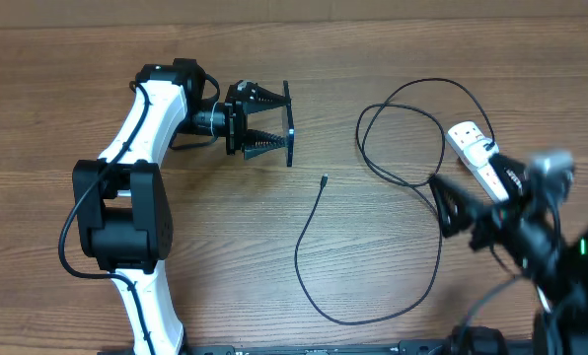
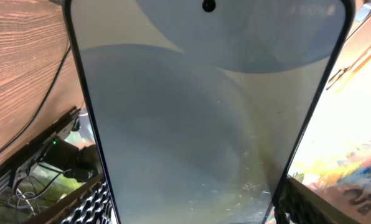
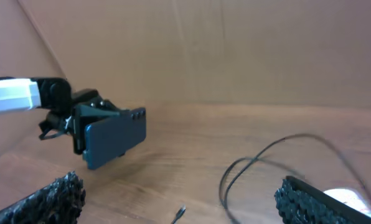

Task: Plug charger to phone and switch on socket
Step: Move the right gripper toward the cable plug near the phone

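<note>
My left gripper (image 1: 274, 123) is shut on the phone (image 1: 290, 158) and holds it on edge above the table. In the left wrist view the pale screen of the phone (image 2: 198, 124) fills the frame between the fingers (image 2: 92, 205). The right wrist view shows the dark blue back of the phone (image 3: 114, 138). The charger (image 1: 319, 281) lies in loops on the table, and its connector tip (image 1: 324, 179) points towards the phone. The tip (image 3: 180, 213) lies loose in front of my right gripper (image 3: 179, 186), which is open and empty. The white socket (image 1: 472, 148) is partly hidden by my right gripper (image 1: 444, 205).
The wooden table (image 1: 225, 256) carries only these things. A brown cardboard wall (image 3: 235, 50) stands at the back. The left arm's white links (image 1: 136, 148) reach along the left side. A loop of black cable (image 3: 254, 163) lies close to the right finger (image 3: 310, 202).
</note>
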